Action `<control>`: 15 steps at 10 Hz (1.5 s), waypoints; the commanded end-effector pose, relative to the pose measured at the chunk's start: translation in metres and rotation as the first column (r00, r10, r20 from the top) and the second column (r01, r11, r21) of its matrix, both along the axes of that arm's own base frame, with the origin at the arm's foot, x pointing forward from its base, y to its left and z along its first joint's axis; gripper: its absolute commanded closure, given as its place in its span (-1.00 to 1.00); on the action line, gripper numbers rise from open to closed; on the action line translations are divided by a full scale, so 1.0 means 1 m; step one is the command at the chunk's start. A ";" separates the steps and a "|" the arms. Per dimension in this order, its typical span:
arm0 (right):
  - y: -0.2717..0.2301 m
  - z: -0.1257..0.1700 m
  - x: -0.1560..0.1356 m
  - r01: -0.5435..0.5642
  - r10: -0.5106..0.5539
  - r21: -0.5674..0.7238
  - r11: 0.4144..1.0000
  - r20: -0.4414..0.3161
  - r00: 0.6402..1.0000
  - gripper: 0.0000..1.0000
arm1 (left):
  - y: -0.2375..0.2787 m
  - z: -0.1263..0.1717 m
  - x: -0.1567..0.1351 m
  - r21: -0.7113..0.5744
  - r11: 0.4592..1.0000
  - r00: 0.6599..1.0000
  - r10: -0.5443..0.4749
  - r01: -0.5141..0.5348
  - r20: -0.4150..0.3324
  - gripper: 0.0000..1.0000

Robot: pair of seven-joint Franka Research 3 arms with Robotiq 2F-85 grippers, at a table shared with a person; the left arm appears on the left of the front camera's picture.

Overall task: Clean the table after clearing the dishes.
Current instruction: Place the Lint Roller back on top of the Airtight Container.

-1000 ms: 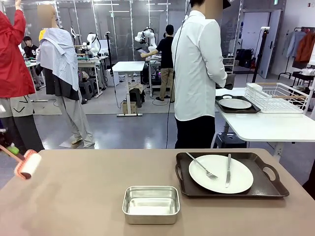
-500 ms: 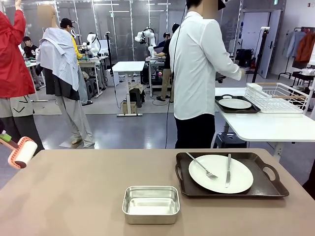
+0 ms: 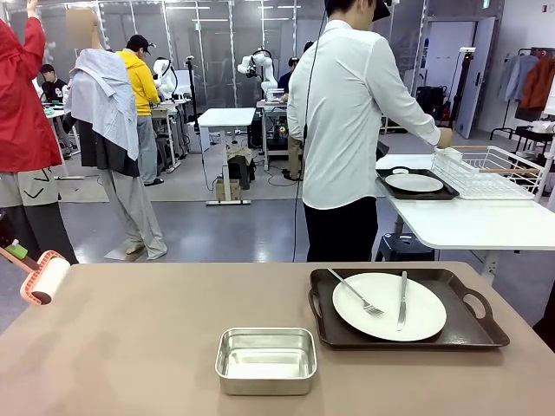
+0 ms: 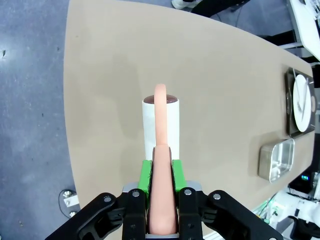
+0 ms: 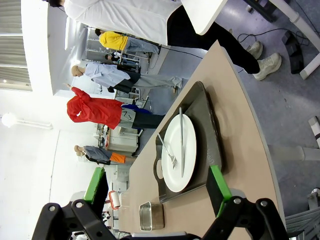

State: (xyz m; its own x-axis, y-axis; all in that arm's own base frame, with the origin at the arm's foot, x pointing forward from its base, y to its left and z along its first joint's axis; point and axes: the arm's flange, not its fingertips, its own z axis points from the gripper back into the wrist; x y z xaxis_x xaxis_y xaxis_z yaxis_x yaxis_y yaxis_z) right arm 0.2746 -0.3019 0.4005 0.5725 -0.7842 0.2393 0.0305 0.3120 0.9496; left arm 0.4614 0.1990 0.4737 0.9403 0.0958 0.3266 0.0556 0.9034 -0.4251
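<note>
Left hand: in the left wrist view, the left hand (image 4: pixel 162 172) is closed tight on the pink handle of the roller (image 4: pixel 150 125). A green pad sits on each side of the handle.
Roller: its white roll is in the middle of that view, over the brown desk (image 4: pixel 110 75) near the desk's edge. In the front view the roller (image 3: pixel 45 279) is at the far left, at the desk's corner. I cannot tell if it touches the desk.
Right hand: in the right wrist view, the right hand (image 5: pixel 156 175) is wide open with nothing in it.
Plate: the front view shows the white plate (image 3: pixel 381 321) at the lower right, on a dark tray (image 3: pixel 468 334) on the desk. A fork (image 3: pixel 355 293) and a knife (image 3: pixel 402 301) lie on the plate.
Pan: a steel pan (image 3: pixel 265 360) sits at the bottom middle, left of the tray and apart from it. It is empty.
Right wrist view: the same plate (image 5: pixel 192 145) and tray (image 5: pixel 205 115) lie sideways between the two fingers, farther off.
Back of the front view: a person (image 3: pixel 347 130) in a white shirt stands with their back to us. One arm reaches toward a wire basket (image 3: pixel 490 172) on a white desk (image 3: pixel 468 221) at the right.
Far plate: the far plate (image 3: pixel 414 183) sits on a far tray (image 3: pixel 416 196) on the white desk, just left of the basket.
</note>
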 end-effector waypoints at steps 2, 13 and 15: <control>0.000 0.003 -0.001 0.006 -0.006 0.011 1.000 0.011 1.000 -1.00 | 0.003 0.007 -0.001 0.001 1.000 1.000 0.008 -0.008 0.011 0.59; 0.000 0.003 -0.001 0.006 -0.006 0.011 1.000 0.011 1.000 -1.00 | -0.424 0.159 -0.082 0.501 -0.033 -0.001 -0.998 0.865 -0.063 0.59; 0.000 0.003 -0.001 0.006 -0.006 0.011 1.000 0.011 1.000 -1.00 | -0.468 0.119 -0.125 0.512 -0.203 -0.128 -0.976 0.834 -0.178 0.59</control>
